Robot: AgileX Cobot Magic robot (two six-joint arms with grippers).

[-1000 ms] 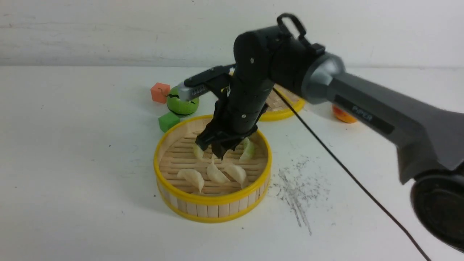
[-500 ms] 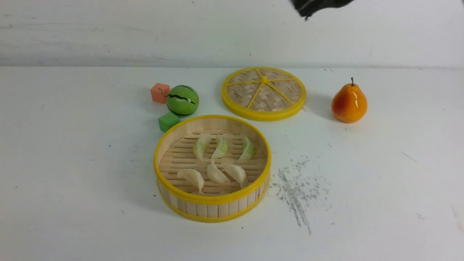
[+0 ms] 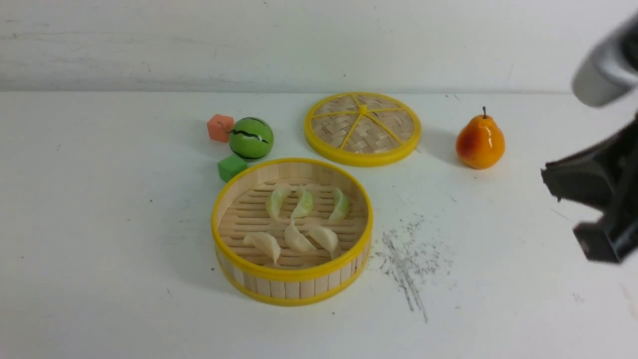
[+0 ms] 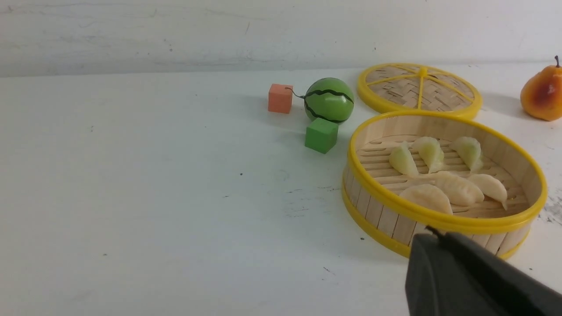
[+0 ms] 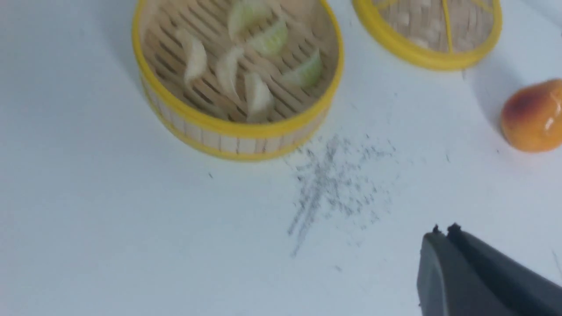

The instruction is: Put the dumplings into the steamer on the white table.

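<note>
Right gripper (image 5: 443,230): fingertips pressed together with nothing between them, hanging above bare table to the right of the basket, well apart from it; in the front view only a blurred dark part of this arm shows at the right edge. Left gripper (image 4: 432,235): fingers likewise closed and empty, held well above the table, out of the front view. Neither gripper carries anything, which fits a job that looks finished. All six dumplings (image 3: 296,219) lie on the slatted floor of the steamer, three pale green in the far row and three cream-white in the near row, each separate from its neighbours, so none is left on the white table (image 3: 99,224). The lid (image 3: 363,127) lies flat behind the steamer, leaving the top open. Bystanders: a pear (image 3: 479,142) to the right, a toy watermelon (image 3: 251,138), an orange block (image 3: 220,127) and a green block (image 3: 232,167) just behind the steamer's left rim
</note>
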